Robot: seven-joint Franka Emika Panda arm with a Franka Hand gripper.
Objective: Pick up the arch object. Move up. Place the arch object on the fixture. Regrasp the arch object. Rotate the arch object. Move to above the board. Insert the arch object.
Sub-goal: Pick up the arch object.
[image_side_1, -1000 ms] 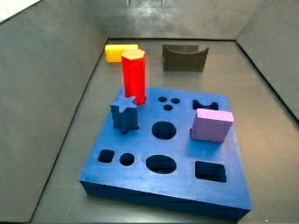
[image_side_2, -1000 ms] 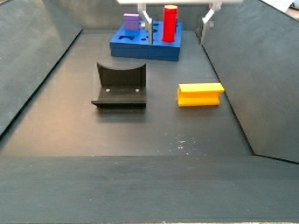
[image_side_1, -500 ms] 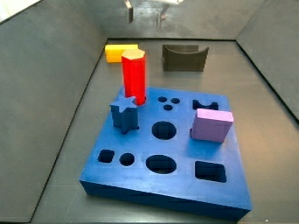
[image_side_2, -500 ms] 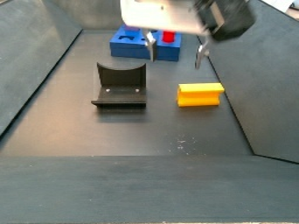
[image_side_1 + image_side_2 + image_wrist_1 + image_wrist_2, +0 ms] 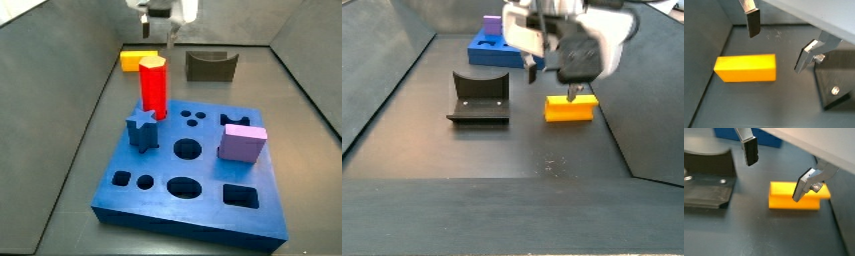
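Note:
The yellow arch object (image 5: 745, 68) lies on the dark floor, seen in both wrist views (image 5: 784, 200) and both side views (image 5: 138, 59) (image 5: 569, 108). My gripper (image 5: 556, 85) hangs open just above it, with nothing between the fingers (image 5: 753, 22). In both wrist views the gripper (image 5: 779, 40) (image 5: 777, 168) is spread over the block's edge without touching it. In a side view the gripper (image 5: 162, 30) shows at the back, over the block. The dark fixture (image 5: 480, 97) (image 5: 210, 65) stands beside the arch object. The blue board (image 5: 194, 170) lies apart from them.
On the board stand a tall red pillar (image 5: 154, 88), a blue star piece (image 5: 142, 132) and a lilac cube (image 5: 242, 142). Several cut-out holes in the board are open. Sloped grey walls (image 5: 623, 90) close in the floor on both sides, near the arch object.
My gripper has come down from the upper edge of the side views to just above the arch object. It stayed open. The pieces have not moved.

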